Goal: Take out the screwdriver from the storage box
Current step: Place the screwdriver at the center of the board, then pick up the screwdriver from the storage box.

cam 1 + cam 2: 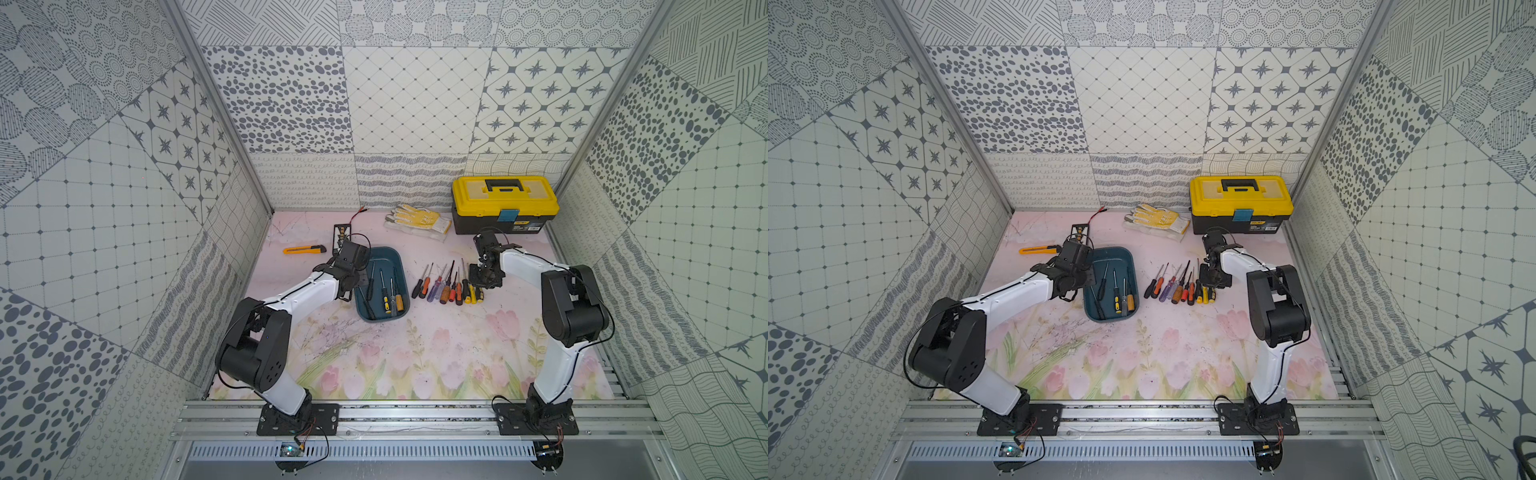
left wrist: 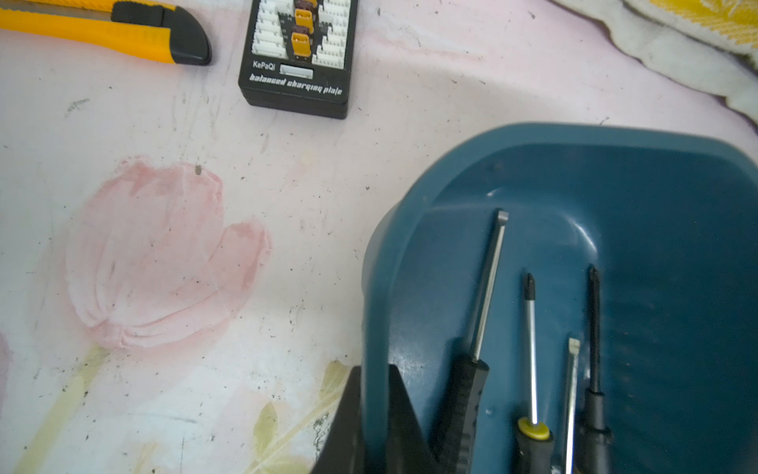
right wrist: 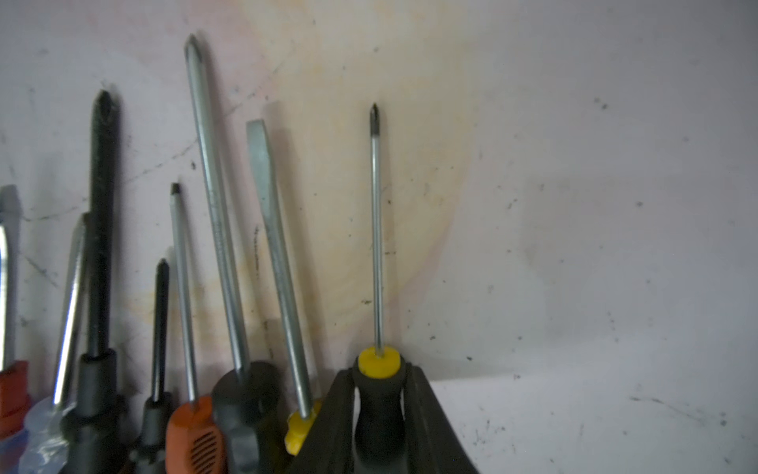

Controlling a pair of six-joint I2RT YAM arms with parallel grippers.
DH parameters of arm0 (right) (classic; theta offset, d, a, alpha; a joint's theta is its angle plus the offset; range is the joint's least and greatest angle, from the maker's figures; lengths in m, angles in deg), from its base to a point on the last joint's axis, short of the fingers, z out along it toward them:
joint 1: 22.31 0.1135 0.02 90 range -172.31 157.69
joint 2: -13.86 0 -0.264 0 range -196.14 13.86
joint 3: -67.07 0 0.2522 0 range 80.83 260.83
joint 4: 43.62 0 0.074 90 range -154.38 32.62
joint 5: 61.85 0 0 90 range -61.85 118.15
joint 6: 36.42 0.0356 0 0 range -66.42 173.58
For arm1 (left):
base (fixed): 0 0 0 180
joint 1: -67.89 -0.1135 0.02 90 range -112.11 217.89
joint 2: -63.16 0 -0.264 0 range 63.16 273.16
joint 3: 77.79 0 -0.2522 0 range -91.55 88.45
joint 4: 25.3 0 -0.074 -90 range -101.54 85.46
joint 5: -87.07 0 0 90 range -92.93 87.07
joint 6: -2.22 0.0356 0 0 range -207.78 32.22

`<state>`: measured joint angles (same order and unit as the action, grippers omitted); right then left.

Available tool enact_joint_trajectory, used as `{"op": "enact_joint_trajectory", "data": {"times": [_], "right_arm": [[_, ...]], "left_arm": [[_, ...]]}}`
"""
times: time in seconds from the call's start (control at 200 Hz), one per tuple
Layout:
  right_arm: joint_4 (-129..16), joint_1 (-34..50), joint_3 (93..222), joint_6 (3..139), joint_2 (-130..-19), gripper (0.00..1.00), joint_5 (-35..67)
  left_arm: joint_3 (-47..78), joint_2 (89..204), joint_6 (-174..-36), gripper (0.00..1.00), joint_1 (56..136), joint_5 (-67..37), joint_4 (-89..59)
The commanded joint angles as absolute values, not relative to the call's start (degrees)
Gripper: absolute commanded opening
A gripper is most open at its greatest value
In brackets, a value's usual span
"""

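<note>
Patterned grey-white tile walls; floral pink tabletop. Left claw clamped over wall of shallow teal-blue plastic storage box, likely steadying it. Five screwdrivers in box. Right claw straddles black-handled, yellow-collared Phillips screwdriver at end of tabletop row, outside box, apparently placing it. Grip tight or loosened: cannot tell. Row: roughly ten, exact count unclear. One yellow-lidded black toolbox, one yellow utility knife.

Grey-white patchwork-patterned walls on three sides; pink tulip-print tabletop; aluminium rails along front.
</note>
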<state>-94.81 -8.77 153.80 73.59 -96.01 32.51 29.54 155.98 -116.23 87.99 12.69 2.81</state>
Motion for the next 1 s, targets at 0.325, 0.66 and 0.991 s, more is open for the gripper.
{"op": "enact_joint_trajectory", "data": {"times": [0.325, 0.66, 0.991], "right_arm": [[-95.3, -7.9, 154.4, 74.7, -90.7, 0.35, 31.8], [-95.5, -5.7, 156.5, 74.1, -81.5, 0.43, 31.2], [-93.5, 5.2, 164.0, 72.7, -81.3, 0.45, 22.8]], "left_arm": [[28.8, 154.6, -115.7, 0.0, 87.8, 13.4, 0.9], [28.7, 154.5, -115.7, 0.0, 87.8, 13.2, 0.7], [28.7, 154.4, -115.7, 0.0, 87.8, 13.0, 0.5]]}}
